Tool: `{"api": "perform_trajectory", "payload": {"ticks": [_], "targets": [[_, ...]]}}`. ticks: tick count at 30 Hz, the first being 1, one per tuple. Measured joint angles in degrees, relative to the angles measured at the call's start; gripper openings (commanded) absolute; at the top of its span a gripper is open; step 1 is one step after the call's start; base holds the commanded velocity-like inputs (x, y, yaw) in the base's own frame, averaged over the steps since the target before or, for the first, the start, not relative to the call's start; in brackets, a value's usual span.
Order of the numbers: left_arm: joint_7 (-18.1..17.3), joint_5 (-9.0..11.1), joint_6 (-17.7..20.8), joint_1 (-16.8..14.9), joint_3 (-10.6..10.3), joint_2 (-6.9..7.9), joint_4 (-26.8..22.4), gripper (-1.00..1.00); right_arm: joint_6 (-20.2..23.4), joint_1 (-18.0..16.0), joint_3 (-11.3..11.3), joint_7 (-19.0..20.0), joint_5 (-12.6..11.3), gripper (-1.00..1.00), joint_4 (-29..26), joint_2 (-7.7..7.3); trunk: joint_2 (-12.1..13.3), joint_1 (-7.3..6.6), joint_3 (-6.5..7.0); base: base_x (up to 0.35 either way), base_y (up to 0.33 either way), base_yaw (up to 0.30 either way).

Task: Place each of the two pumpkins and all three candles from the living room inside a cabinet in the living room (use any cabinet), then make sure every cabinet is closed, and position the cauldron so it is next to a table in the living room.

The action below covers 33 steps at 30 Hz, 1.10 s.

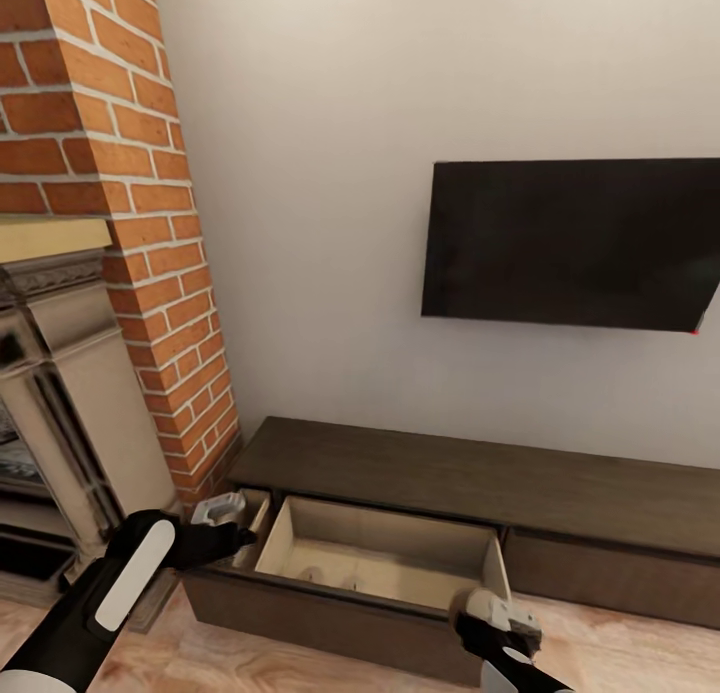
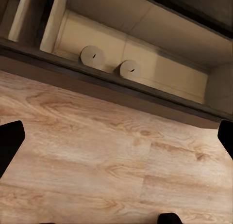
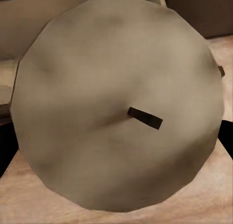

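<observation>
Cabinet point(image 1: 480, 478) along the wall beneath the dark television point(image 1: 570, 243), beside the brick chimney point(image 1: 130, 223): your head view shows its left drawer point(image 1: 385, 558) pulled out, pale wood inside. Two candles point(image 2: 92, 55) point(image 2: 128, 69) stand on the drawer floor near its front wall; you see their round tops in the left wrist view, close together but apart, and their rims faintly in the head view.

Your right gripper point(image 1: 497, 613) sits at the drawer's front right corner, pinching a third candle point(image 3: 119, 103). In the right wrist view, that candle's tan round top with its short dark wick faces the camera, and the dark fingertips point(image 3: 225, 132) show at either edge of it.

Your left gripper point(image 1: 222, 513) hangs at the drawer's left end, beside the narrow open gap there. In the left wrist view its fingers point(image 2: 9, 141) lie wide apart at the picture's edges, nothing between them, over the wood floor point(image 2: 111, 166) in front of the drawer.
</observation>
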Motion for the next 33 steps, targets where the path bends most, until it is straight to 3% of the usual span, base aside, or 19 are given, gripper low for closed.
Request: {"api": "perform_trajectory", "payload": {"ticks": [9, 14, 17, 33], "targets": [[-0.1, 0.2, 0.0, 0.0, 0.0, 0.03, -0.4, 1.00, 0.0, 0.0, 0.0, 0.0, 0.0, -1.00, 0.0, 0.00, 0.0, 0.00, -0.01, 0.318, 0.120, -0.001], [0.0, 5.8, 0.0, 0.0, -0.3, 0.43, -0.5, 1.00, 0.0, 0.0, 0.0, 0.0, 0.0, -1.00, 0.0, 0.00, 0.0, 0.00, -0.01, 0.288, 0.038, 0.000], [0.0, 7.4, 0.0, -0.1, -0.5, 0.51, -0.5, 1.00, 0.0, 0.0, 0.0, 0.0, 0.0, -1.00, 0.0, 0.00, 0.0, 0.02, -0.01, 0.127, 0.006, 0.000], [0.0, 8.6, 0.0, -0.1, -0.6, 0.54, -0.4, 1.00, 0.1, 0.0, 0.2, 0.1, 0.2, -1.00, -0.1, 0.00, 0.0, 0.03, -0.01, 0.055, 0.000, -0.026]]}}
